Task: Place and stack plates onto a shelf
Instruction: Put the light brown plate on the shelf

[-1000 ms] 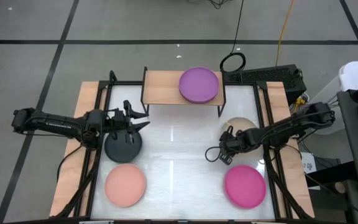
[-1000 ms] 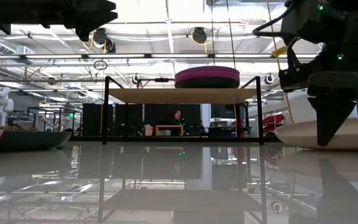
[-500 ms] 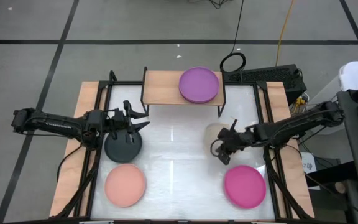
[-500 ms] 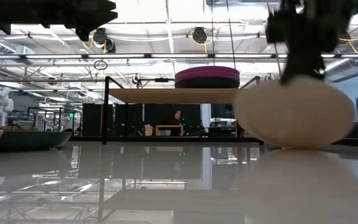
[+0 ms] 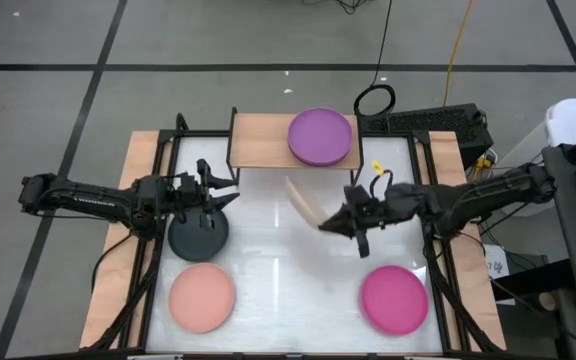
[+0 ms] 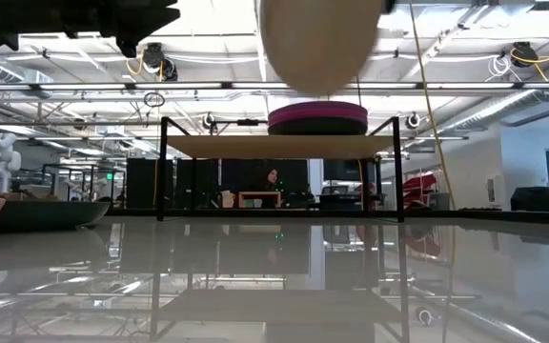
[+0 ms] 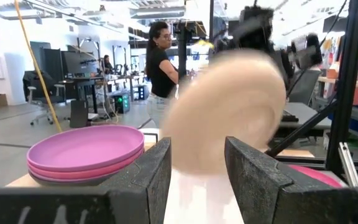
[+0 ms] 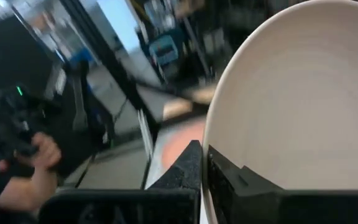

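On my overhead feed the right gripper sits just right of the table's centre, its fingers pinched tight on the rim of the beige plate. I see that plate lifted clear of the tabletop and tilted steeply, nearly on edge, sticking out toward ten o'clock from the fingers. From table height it hangs high, above and in front of the shelf.

The shelf stands at twelve o'clock on the table. A purple plate tops the stack on its right half; the level camera shows a magenta one and a dark one under it.

The left gripper hovers at about nine o'clock, over the far edge of the black plate. Its fingers are spread apart and I see nothing between them.

On the tabletop, the salmon plate lies at seven o'clock and the magenta plate at five o'clock, well apart.

My right wrist feed catches a person's hand in the room behind.
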Robot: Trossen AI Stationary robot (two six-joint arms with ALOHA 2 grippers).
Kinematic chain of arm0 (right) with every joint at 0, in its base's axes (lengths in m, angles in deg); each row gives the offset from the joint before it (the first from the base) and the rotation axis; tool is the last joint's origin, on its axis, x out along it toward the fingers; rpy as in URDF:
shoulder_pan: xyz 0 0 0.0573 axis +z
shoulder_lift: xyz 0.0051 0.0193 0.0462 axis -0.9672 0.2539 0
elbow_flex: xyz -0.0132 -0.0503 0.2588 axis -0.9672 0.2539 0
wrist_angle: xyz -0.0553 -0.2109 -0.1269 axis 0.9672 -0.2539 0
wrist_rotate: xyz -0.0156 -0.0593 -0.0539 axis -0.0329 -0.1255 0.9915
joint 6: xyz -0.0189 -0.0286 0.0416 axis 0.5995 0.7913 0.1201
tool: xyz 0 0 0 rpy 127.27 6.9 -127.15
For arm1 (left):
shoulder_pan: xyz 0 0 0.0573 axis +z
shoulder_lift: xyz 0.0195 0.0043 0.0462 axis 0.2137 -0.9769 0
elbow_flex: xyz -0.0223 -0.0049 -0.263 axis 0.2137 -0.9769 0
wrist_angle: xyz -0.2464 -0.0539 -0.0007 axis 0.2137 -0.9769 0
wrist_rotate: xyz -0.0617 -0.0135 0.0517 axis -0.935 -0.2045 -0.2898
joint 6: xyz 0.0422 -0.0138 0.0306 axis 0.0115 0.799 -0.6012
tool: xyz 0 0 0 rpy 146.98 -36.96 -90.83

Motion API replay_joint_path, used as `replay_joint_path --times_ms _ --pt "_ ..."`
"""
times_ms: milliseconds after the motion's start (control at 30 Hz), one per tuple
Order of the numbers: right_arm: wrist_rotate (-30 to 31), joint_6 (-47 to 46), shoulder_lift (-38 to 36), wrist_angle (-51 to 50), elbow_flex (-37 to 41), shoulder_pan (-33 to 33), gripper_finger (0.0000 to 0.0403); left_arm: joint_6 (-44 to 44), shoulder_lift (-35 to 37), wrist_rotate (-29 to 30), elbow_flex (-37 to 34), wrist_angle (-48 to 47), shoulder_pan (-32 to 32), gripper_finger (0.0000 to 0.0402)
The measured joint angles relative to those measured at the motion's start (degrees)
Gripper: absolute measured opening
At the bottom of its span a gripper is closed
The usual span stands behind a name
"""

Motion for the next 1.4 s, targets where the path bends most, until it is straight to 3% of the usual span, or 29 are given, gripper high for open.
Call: replay_joint_path --times_ms 200,433,633,900,1233,1400 --pt "-0.07 8.36 3.30 5.91 -6.36 -5.44 0.0000 -0.07 0.00 0.50 0.00 0.78 0.04 0.0156" --pt "-0.09 15.59 12.65 4.33 -18.06 -13.17 0.0000 -1.27 0.46 1.30 0.00 1.16 0.07 0.0156" --pt "-0.48 22.20 21.93 1.95 -25.70 -17.91 0.0000 -1.77 7.18 1.68 0.02 -0.53 0.07 0.0156" --pt "-3.37 28.62 31.28 7.64 -26.81 -20.97 0.0000 -2.14 14.98 3.02 0.02 -10.64 0.05 0.0156" --pt "-3.02 33.22 40.44 6.31 -26.80 -21.75 0.0000 -2.62 15.65 3.02 0.02 -12.68 0.06 0.0156" --pt "0.18 35.20 41.64 4.36 -26.80 -22.51 0.0000 -2.64 15.65 3.02 0.02 -12.68 0.07 0.0156"
